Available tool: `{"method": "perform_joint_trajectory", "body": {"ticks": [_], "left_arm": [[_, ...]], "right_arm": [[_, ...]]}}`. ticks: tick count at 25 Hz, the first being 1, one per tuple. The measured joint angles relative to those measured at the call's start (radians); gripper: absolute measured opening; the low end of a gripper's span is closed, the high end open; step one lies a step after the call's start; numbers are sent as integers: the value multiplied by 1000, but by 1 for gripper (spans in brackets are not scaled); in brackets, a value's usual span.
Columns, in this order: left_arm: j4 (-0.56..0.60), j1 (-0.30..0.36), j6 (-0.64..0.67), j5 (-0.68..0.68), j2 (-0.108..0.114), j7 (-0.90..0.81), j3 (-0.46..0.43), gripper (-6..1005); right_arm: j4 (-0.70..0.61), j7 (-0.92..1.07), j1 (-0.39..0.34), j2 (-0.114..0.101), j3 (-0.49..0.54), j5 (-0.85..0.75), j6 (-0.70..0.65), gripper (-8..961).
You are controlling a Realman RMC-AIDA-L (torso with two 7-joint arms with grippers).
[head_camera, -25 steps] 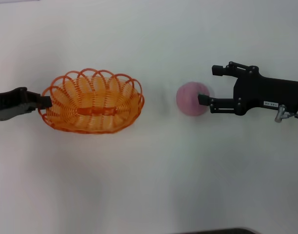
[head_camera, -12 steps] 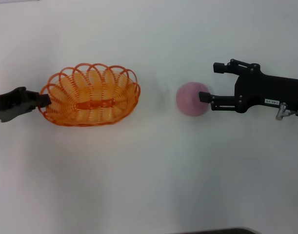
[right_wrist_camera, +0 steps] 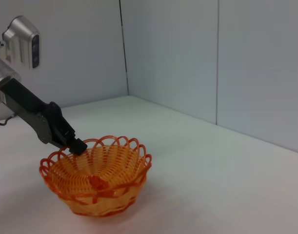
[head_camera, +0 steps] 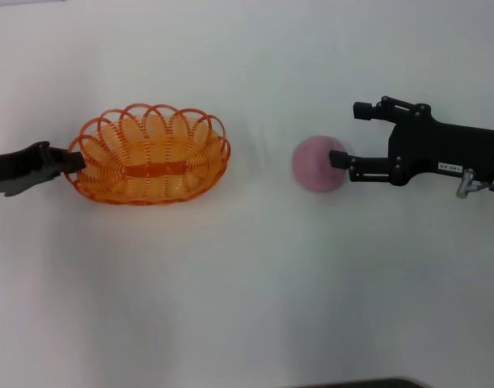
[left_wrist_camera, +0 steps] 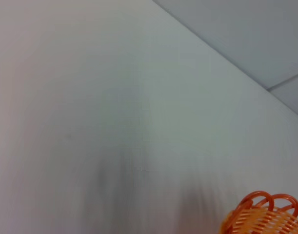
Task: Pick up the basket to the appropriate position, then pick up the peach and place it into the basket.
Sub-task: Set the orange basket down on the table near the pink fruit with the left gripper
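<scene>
Looped orange coil basket (head_camera: 149,156) beside round pink peach (head_camera: 318,164).

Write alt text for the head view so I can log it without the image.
On a white table, the left gripper grips the left rim of an orange basket. To its right, the open right gripper hovers beside a pink peach, one fingertip above it and the other held clear.

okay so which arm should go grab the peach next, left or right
Probably the right. The right gripper is open with its fingers already near the peach, one fingertip above it. The left gripper is across the table, shut on the rim of the basket.
</scene>
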Motion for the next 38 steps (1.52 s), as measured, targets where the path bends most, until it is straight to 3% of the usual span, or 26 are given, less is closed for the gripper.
{"method": "perform_joint_trajectory", "body": {"ticks": [38], "left_arm": [[-32,49,-94,-98,0,5,62,77]], "right_arm": [[10,-4,11,3,23,3,5,931]]}}
